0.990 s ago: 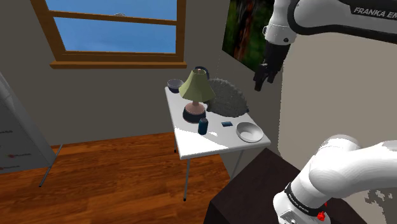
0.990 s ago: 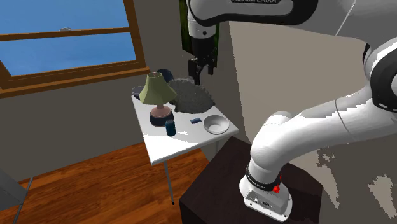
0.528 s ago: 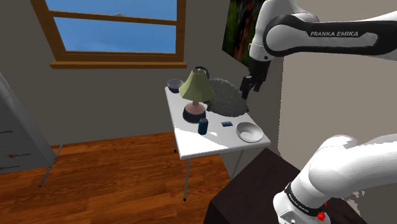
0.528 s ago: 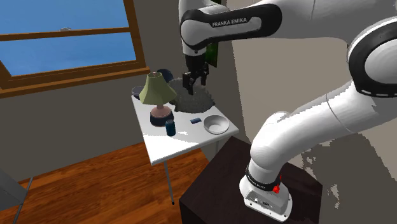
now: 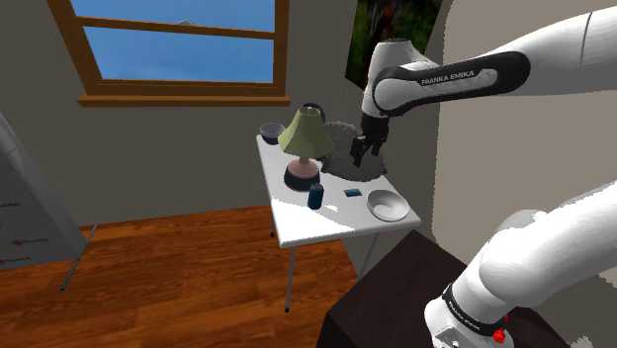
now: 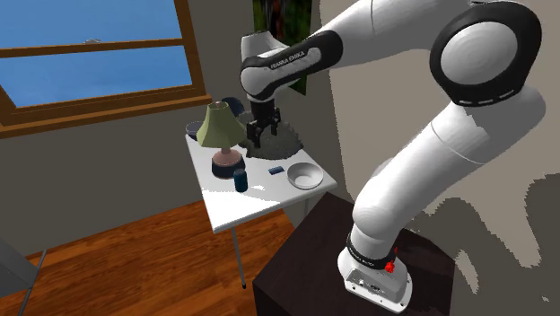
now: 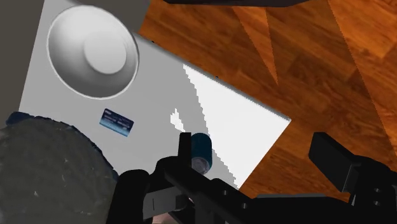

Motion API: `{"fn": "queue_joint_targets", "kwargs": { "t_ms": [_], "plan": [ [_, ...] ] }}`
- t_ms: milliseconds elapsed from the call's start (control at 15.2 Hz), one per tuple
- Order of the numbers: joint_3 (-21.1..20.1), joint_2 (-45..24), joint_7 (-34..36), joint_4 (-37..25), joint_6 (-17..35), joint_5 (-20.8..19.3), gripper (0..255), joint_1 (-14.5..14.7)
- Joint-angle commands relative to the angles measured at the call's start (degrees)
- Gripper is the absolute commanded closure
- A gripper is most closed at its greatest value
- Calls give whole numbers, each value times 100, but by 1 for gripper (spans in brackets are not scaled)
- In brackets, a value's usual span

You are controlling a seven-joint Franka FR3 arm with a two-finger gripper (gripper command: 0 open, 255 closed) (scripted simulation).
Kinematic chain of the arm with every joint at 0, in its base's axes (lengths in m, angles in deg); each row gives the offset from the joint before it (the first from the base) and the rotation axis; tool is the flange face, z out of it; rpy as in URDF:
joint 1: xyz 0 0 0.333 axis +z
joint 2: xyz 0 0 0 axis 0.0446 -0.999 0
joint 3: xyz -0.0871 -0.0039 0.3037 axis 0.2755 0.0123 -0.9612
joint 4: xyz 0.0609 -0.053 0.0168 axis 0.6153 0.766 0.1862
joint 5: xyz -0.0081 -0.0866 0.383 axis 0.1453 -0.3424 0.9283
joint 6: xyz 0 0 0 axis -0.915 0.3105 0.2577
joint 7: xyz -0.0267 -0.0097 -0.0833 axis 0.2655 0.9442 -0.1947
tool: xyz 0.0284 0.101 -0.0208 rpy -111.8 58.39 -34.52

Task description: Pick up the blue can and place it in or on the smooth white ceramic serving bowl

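window [image 5: 178,44]: wood frame, blue sky
walls [image 5: 148,158]: grey
floor [image 5: 178,287]: reddish wood planks
table [image 5: 307,225]: small, white, thin legs
poster [image 5: 381,40]: dark green

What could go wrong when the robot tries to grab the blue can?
1. The blue can stands right beside the lamp, so the open gripper might bump the lamp's shade or base on its way down.
2. The can is small and upright; an off-centre grab could tip it over and let it roll on the table.
3. Carried low toward the white bowl, it might knock the small blue card lying near that path.
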Motion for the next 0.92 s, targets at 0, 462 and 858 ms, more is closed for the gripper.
{"fn": "queue_joint_targets", "kwargs": {
  "t_ms": [0, 462, 858],
  "plan": [
    [46, -332, -39, -17, 329, 19, 0, -6],
    [183, -1800, -234, -416, 1399, 171, 0, -31],
    [217, -3128, -461, -1060, 2076, 413, 0, -86]
  ]
}}
